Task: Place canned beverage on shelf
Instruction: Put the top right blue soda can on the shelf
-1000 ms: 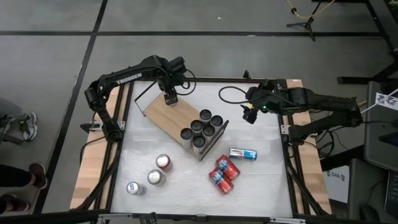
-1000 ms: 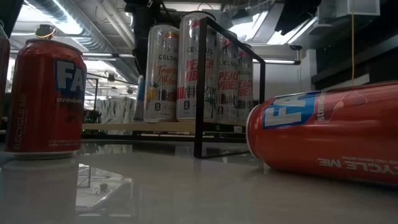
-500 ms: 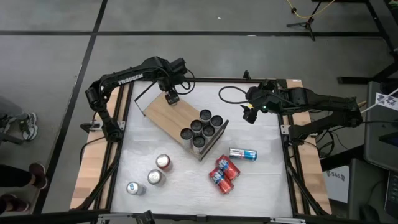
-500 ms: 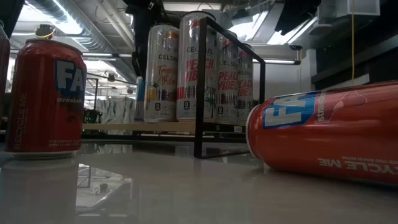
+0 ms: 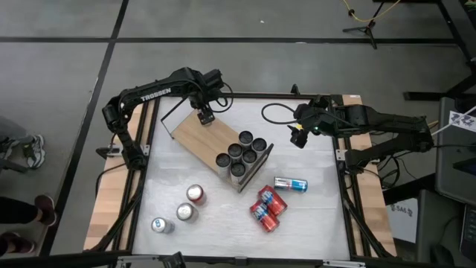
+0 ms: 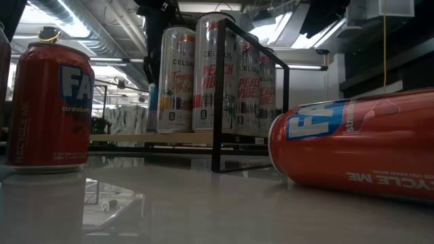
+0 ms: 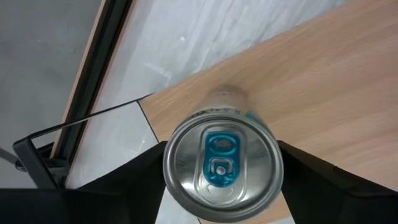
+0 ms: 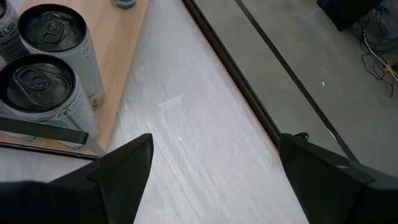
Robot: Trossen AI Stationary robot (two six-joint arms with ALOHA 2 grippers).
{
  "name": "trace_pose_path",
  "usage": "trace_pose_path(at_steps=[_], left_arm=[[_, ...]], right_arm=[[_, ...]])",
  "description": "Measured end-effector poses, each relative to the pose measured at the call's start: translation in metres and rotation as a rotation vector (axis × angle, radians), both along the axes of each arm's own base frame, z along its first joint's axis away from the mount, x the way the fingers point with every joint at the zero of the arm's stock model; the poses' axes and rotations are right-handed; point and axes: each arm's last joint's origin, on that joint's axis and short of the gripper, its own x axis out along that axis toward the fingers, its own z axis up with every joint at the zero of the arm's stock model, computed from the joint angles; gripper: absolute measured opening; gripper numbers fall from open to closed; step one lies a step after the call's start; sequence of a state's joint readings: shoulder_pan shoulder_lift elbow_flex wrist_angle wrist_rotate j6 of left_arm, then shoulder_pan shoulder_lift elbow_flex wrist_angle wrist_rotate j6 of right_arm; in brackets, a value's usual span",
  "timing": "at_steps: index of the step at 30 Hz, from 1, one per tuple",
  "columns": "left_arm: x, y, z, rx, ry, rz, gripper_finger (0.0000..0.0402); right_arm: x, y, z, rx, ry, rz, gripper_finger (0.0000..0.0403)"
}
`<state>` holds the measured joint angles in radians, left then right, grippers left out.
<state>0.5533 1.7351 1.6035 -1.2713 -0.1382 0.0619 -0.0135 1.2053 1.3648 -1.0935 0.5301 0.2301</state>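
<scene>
The shelf (image 5: 201, 134) is a light-wood board on a black wire frame, lying slantwise at the table's far middle. Several tall cans (image 5: 242, 152) stand at its right end. My left gripper (image 5: 203, 115) is over the shelf's far left end, part open around a silver can with a blue tab (image 7: 222, 167). My right gripper (image 5: 297, 138) hangs open and empty to the right of the shelf; its wrist view (image 8: 211, 180) shows the white tabletop between its fingers. My left gripper has let go of the can's side wall just below the top rim (image 7: 169, 177), the can still between its two fingers. The fingers come from above, pointing down. The can stands upright with its bottom end on the shelf board (image 7: 323, 81).
A blue-and-silver can (image 5: 290, 184) and two red cans (image 5: 266, 207) lie on the table to the near right of the shelf. Three cans stand upright at the near left (image 5: 186, 212). Black rails (image 5: 342, 179) edge the table.
</scene>
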Motion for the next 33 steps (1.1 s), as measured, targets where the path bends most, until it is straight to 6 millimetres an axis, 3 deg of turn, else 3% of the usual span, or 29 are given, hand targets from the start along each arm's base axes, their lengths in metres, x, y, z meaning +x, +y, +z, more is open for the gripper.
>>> trace_pose_path(at_steps=[12,25,33], left_arm=[[-0.0001,0.0,0.0006,-0.004,-0.019,0.087,0.0344],[-0.0004,0.0003,0.001,-0.022,-0.079,0.365,0.0347],[0.0006,-0.0014,0.0012,-0.023,-0.084,0.379,0.0347]], right_arm=[[0.0,0.0,0.0001,0.0,0.0,0.0,0.0342],[0.0,0.0,0.0,0.0,0.0,0.0,0.0342],[0.0,0.0,0.0,0.0,0.0,0.0,0.0342]])
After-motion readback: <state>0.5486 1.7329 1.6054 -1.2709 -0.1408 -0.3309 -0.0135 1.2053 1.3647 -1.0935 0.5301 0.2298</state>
